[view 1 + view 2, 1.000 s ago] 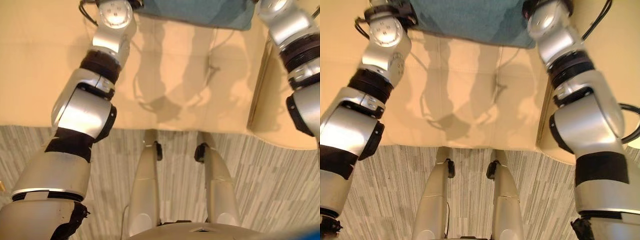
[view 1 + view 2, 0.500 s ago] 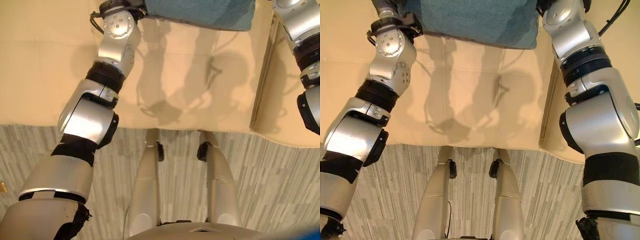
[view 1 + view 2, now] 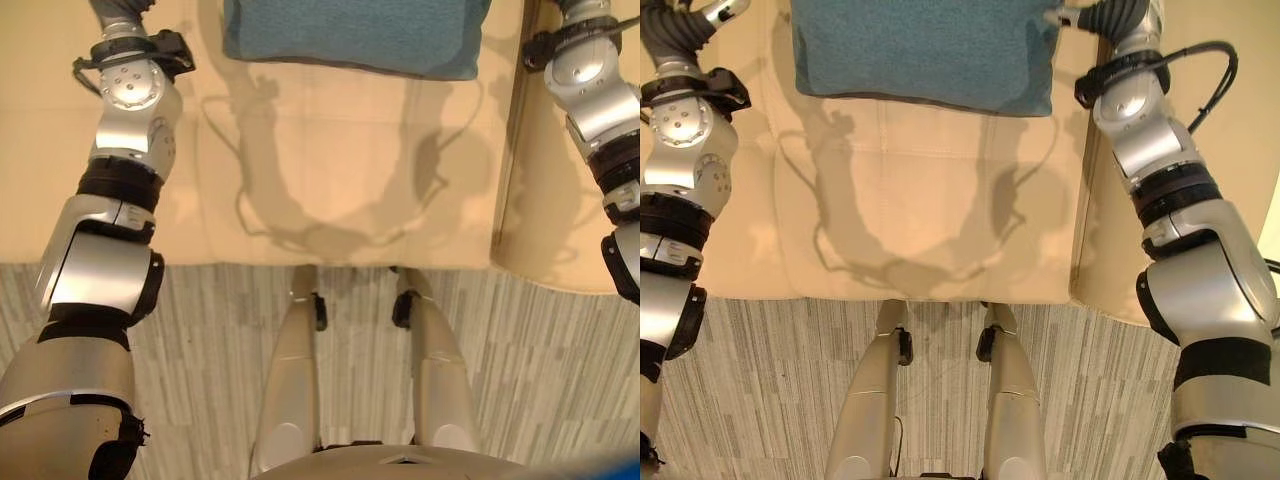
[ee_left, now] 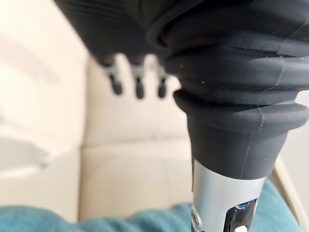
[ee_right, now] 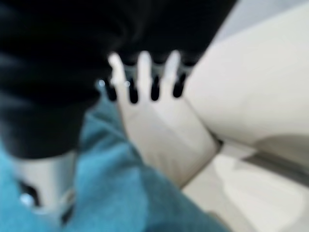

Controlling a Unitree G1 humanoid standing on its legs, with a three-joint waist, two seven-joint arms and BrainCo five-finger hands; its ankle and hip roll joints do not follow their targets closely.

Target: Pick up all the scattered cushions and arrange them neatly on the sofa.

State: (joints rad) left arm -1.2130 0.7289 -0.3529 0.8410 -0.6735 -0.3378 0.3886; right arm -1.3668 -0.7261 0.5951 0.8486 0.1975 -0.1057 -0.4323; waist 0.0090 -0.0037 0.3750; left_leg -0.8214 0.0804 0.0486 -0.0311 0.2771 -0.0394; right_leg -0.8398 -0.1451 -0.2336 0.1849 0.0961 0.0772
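one cushion on the sofa seat, a hand at each side

the cushion (image 3: 923, 52) lies flat on the sofa (image 3: 930, 215), at the back of the seat, square to its front edge. the sofa's armrest (image 3: 545, 200) stands to its right. the left hand (image 4: 137, 79) hangs off the cushion's left end, the right hand (image 5: 145, 77) off its right end, neither touching. the floor (image 3: 210, 350) lies before the sofa.
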